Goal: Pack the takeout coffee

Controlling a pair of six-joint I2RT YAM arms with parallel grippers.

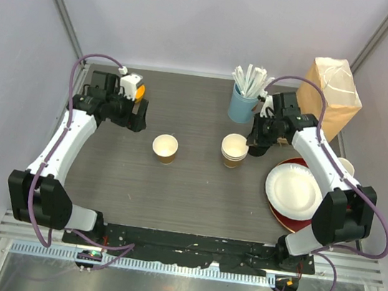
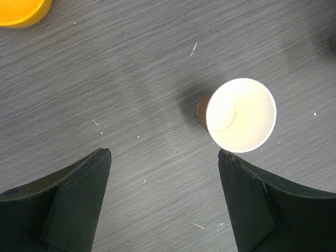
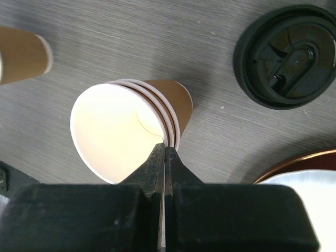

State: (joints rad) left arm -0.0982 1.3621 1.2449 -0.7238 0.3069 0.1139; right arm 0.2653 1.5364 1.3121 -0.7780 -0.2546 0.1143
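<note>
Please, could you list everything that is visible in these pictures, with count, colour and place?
single cup: 1, brown, white inside, no lid, table centre-left
cup stack: 3 nested, brown, right of the single cup
lid: 1, black, on the table beside the stack
blue cup: 1, light blue, behind the stack
straws: several, white, in the blue cup
bag: 1, brown paper, far right corner
white plates: count unclear, white, on the red plate
red plate: 1, dark red, right side
pale cup: 1, right edge, partly hidden
yellow object: 1, far left
table: 1, dark grey
left end effector: open, near the single cup
right end effector: closed, tips at the stack's rim
</note>
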